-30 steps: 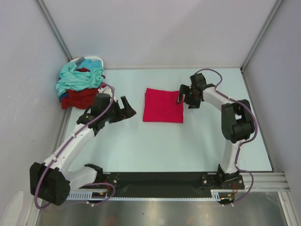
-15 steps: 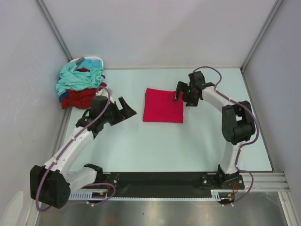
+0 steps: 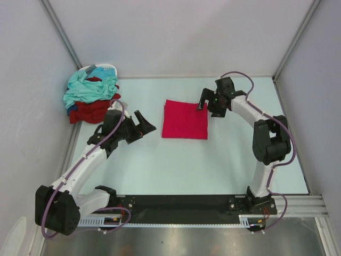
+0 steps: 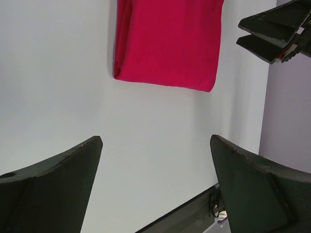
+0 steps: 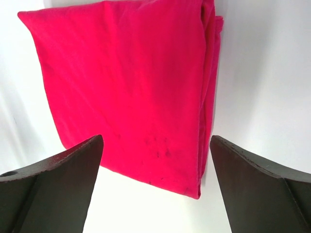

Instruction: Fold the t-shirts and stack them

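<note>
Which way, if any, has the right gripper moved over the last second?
Yes: the right gripper moved toward the far wall, beside the folded crimson-pink cloth t-shirt.

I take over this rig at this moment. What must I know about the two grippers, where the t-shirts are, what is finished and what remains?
Left gripper: jaws open, empty, to the left of the folded shirt.
Right gripper: jaws open, empty, by that shirt's far right corner.
Crimson-pink t-shirt: folded flat, between the two grippers.
Teal t-shirt and maroon t-shirt: crumpled in a heap at the far left, over the white basket.
Done: one shirt folded.
Left: fold the heaped shirts, probably stacking them on the pink one.
</note>
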You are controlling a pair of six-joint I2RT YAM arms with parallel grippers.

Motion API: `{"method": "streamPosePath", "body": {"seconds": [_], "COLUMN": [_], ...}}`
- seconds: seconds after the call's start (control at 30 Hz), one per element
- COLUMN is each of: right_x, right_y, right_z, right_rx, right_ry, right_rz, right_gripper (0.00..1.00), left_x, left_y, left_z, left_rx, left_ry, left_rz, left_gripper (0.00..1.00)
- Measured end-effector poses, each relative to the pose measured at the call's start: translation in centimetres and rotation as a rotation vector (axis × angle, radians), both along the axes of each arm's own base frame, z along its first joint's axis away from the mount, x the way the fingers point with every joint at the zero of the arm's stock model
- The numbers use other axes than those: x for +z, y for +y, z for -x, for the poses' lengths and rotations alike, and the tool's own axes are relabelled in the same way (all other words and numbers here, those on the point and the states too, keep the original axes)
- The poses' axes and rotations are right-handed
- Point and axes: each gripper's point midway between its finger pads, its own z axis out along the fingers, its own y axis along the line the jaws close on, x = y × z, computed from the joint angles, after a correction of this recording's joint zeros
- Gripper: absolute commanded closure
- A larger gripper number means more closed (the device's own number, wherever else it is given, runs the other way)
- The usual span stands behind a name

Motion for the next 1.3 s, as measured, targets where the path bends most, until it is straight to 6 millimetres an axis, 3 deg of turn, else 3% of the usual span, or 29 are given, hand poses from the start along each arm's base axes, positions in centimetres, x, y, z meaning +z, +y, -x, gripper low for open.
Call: {"method": "streamPosePath", "body": {"seconds": [0.27,0.73,0.87,1.07,1.13,1.17,1.2,1.27,1.3], "right_x": [-0.1,-6.4,-6.4,-6.9,-7.1,-7.2,-7.2,-7.4,-7.6], "right_y": [0.0,-0.1,0.0,0.3,0.5,0.6,0.6,0.6,0.6], "right_z": [-0.7,-1.3,-1.9,-2.3,-2.4,-2.4,-2.4,-2.4,-2.3], "right_rx": [-0.003,-0.007,-0.009,-0.006,-0.003,-0.003,-0.002,-0.002,-0.005], "right_ry": [-0.019,0.077,0.064,0.051,0.048,0.048,0.048,0.048,0.053], "right_rz": [-0.005,0.041,0.04,0.036,0.034,0.035,0.034,0.038,0.039], "right_gripper": [0.1,0.14,0.19,0.35,0.45,0.51,0.66,0.74,0.84], "left_x": [0.0,-1.0,-1.8,-2.5,-3.0,-3.1,-3.2,-3.1,-3.1], "left_y": [0.2,0.9,1.2,1.0,0.9,0.9,0.9,0.9,0.9], "left_z": [-0.1,-0.6,-0.8,-0.9,-1.0,-0.9,-0.9,-1.0,-1.0], "left_rx": [0.006,0.017,0.02,0.001,-0.007,-0.012,-0.013,-0.017,-0.02], "left_ry": [0.0,0.023,0.047,0.068,0.08,0.085,0.085,0.082,0.079], "left_rz": [0.0,-0.017,-0.025,-0.023,-0.025,-0.024,-0.025,-0.026,-0.026], "left_gripper": [0.0,0.0,0.0,0.0,0.0,0.0,0.0,0.01,0.01]}}
